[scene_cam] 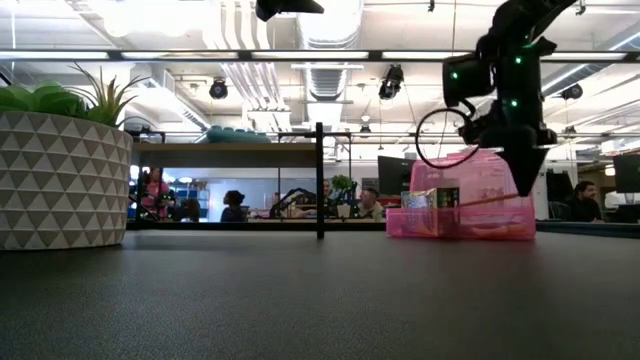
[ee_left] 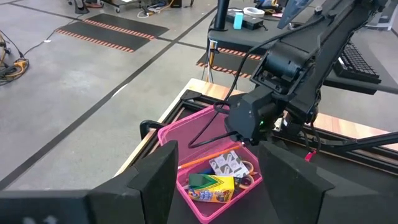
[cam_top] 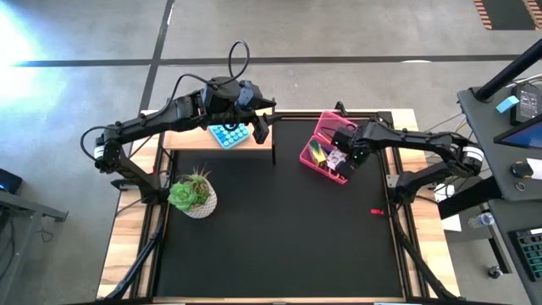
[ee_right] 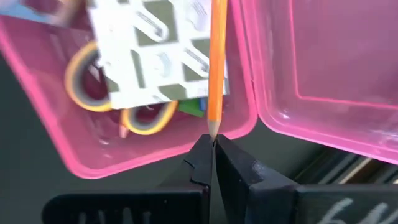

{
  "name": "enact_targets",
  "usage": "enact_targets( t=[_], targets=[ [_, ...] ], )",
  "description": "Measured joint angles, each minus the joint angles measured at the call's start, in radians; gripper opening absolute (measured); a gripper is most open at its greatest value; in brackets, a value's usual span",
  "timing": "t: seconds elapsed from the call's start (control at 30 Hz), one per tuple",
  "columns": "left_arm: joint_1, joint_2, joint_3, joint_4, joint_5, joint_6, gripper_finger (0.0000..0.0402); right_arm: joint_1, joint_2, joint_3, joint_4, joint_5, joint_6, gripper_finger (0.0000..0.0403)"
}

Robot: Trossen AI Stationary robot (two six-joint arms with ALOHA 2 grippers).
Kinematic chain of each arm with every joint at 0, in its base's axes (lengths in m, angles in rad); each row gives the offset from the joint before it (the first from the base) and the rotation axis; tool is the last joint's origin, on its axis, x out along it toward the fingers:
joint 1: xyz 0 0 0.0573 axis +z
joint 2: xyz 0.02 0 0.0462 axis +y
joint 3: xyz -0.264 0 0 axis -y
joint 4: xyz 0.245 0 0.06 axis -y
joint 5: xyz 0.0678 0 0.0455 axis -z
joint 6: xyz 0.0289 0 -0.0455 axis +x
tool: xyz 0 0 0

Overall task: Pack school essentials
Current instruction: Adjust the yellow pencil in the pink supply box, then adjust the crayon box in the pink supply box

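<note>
Right wrist view: right gripper (ee_right: 213, 144) pinches the orange pencil (ee_right: 217, 62) by its tip, over the open pink case (ee_right: 74, 155), ready to drop it in.
Case contents: yellow-handled scissors (ee_right: 102, 102), small yellow box (ee_left: 211, 186).
Left gripper (cam_top: 261, 127): fingers spread, empty, waiting at the table's far edge.

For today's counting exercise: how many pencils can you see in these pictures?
1. An orange pencil lies across the open pink box, its tip pinched by the right gripper. More could be hidden under the card and scissors inside.
</note>
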Motion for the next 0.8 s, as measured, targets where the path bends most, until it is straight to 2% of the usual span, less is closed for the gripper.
enact_targets(
  t=[0.2, 0.6, 0.8],
  targets=[
    [0.000, 0.000, -0.003, 0.000, 0.000, 0.000, 0.0205, 0.049, 0.000, 0.025, -0.002, -0.034, 0.019, 0.0009],
    [0.000, 0.000, -0.010, 0.002, 0.000, 0.000, 0.0205, 0.099, 0.003, -0.003, 0.002, -0.026, 0.037, 0.0009],
    [0.000, 0.000, -0.010, 0.006, 0.000, 0.000, 0.0205, 0.099, 0.004, -0.003, 0.005, 0.020, 0.067, 0.0043]
  ],
)
